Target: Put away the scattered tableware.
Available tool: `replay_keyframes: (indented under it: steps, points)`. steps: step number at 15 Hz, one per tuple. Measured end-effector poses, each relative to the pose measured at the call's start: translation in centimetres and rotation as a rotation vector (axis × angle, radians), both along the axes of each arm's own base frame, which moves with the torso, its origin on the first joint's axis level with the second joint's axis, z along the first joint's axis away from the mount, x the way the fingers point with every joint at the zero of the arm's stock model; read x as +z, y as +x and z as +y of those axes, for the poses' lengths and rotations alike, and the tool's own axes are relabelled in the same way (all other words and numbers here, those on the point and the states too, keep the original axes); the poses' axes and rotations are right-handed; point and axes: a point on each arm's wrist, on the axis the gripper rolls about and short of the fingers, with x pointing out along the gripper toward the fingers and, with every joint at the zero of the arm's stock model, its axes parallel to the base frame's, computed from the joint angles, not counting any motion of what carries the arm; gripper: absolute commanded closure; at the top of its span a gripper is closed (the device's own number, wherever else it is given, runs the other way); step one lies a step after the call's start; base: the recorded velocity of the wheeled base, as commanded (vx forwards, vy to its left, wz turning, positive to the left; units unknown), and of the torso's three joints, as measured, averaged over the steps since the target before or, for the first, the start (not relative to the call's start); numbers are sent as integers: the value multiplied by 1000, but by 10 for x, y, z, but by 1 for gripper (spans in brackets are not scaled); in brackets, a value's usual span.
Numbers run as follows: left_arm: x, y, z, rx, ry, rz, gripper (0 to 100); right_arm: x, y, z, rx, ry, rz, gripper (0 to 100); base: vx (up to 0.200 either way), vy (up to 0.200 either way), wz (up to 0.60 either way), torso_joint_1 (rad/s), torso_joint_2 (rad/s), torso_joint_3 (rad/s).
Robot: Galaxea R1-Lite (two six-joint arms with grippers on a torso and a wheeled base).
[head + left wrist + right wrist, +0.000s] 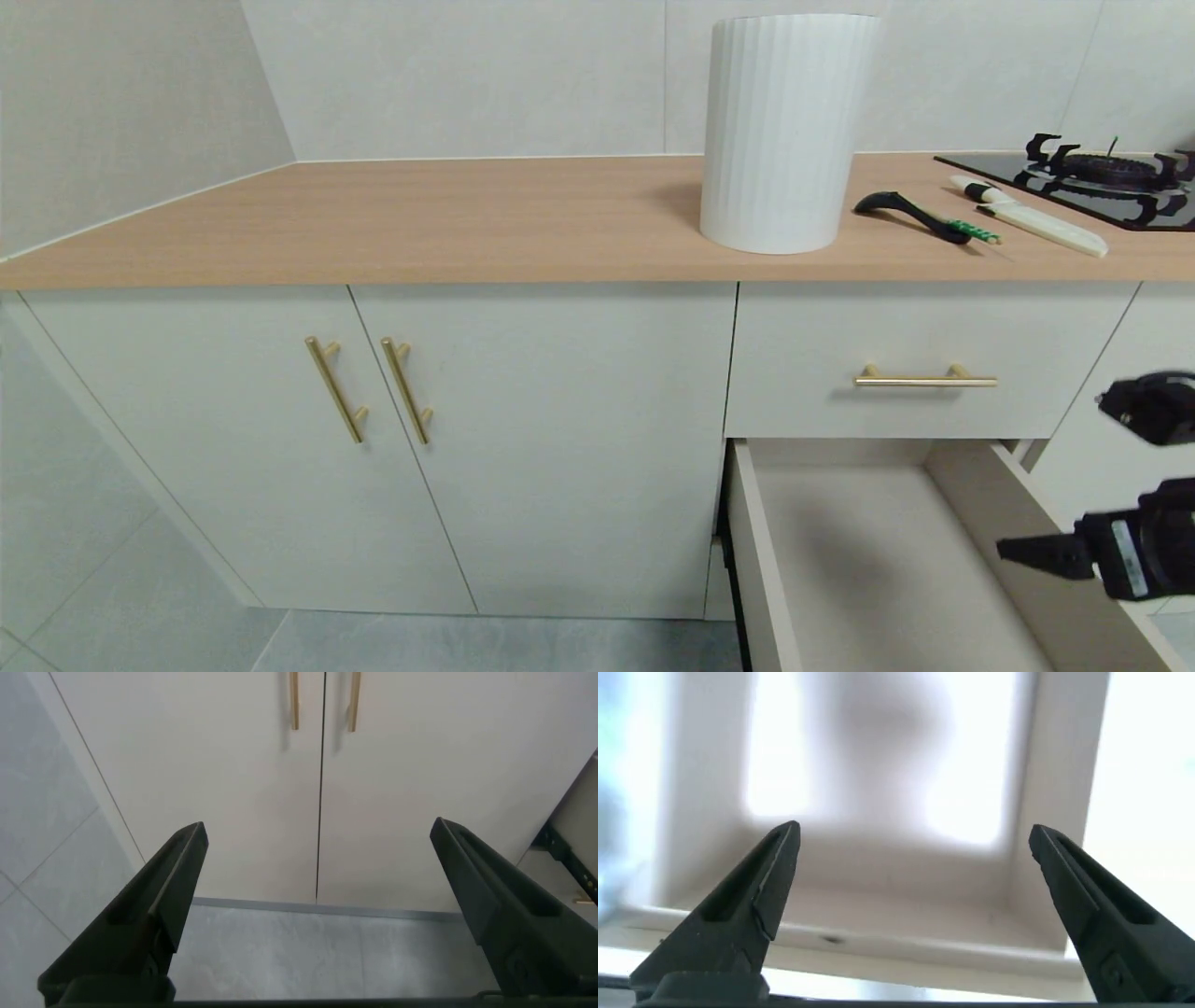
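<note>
Drawer (840, 560) open at lower right; my right fingers (1041, 554) released by its right edge, left fingers (168, 896) released too; next, I judge: reach up for ladle (910, 215) and knife (1036, 224) on bench (467, 224)

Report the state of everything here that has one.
lower drawer, open
upper drawer, shut
cabinet doors, shut
left claw, open, empty
right claw, open, empty
black ladle, lying on the countertop
white knife, lying on the countertop
white canister, upright
</note>
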Motion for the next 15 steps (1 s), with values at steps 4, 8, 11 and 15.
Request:
replay_keyframes:
  steps: [4,8,11,15]
  points:
    - [0,0,0,0,0,0,0,69,20,4,95,50,-218,0,0,0,0,0,0,0]
    - [0,0,0,0,0,0,0,72,37,6,103,48,-270,0,0,0,0,1,-16,-15]
    - [0,0,0,0,0,0,0,73,39,5,98,49,-288,0,0,0,0,27,-201,-282]
    - [0,0,0,0,0,-1,0,71,40,5,109,34,-284,0,0,0,0,73,-499,-348]
